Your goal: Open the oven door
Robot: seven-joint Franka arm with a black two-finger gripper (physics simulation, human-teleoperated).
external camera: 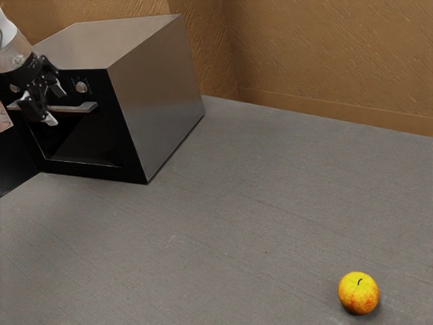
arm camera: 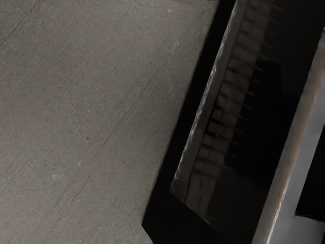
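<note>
Oven [external camera: 152, 95] in upper left of exterior view, front turned toward the frame's lower left. Door [external camera: 132, 159] flush with that front, by the look of it; so shut, as judged. Handle [external camera: 86, 107] along the door's upper part, just below a knob [external camera: 82, 87].

Gripper [external camera: 55, 107] at far upper left, right at the handle. Released: fingers spread, one above the bar, one lower and in front. Contact with the bar: cannot tell. Only one arm [external camera: 13, 51], in from the upper left corner, so no choice of nearer hand.

Key relation: handle at and between the fingertips, with its free end out toward frame right. Long axis nearly level, across the door's width, and crosswise to the spread of the fingers (good for a pinch). In wrist view, runs alongside the door's window edge. Door faces out toward lower left, long axis likewise along the handle.

Next, as judged: close on the bar, then draw away from the oven front. Risk: slipping off if pinched too shallow.

Apple [external camera: 358, 293] at lower right, well apart, out of the way.
</note>
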